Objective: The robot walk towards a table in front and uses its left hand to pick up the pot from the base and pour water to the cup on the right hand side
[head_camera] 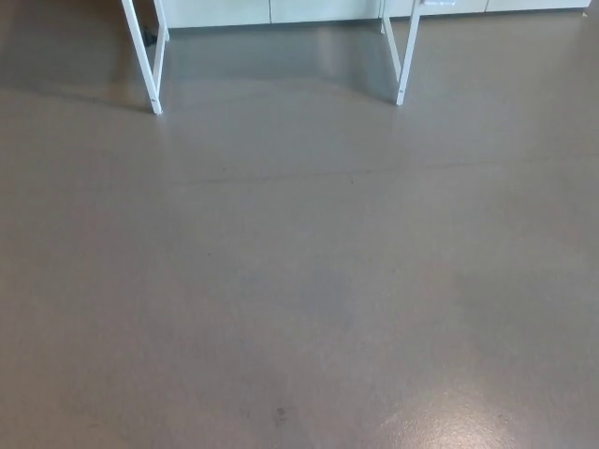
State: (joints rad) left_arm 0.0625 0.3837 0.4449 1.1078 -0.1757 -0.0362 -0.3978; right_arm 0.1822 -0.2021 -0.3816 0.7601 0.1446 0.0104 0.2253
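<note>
Ahead on grey floor (299,281), white table legs (150,65), both hands unseen, fingers' state untellable

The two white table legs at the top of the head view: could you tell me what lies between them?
Bare grey floor and, at the top edge, white panels lie between the left leg and the right leg in the head view.

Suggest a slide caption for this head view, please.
Bare grey floor ahead, with white table legs at the top edge; no pot, cup or robot hand in sight.
</note>
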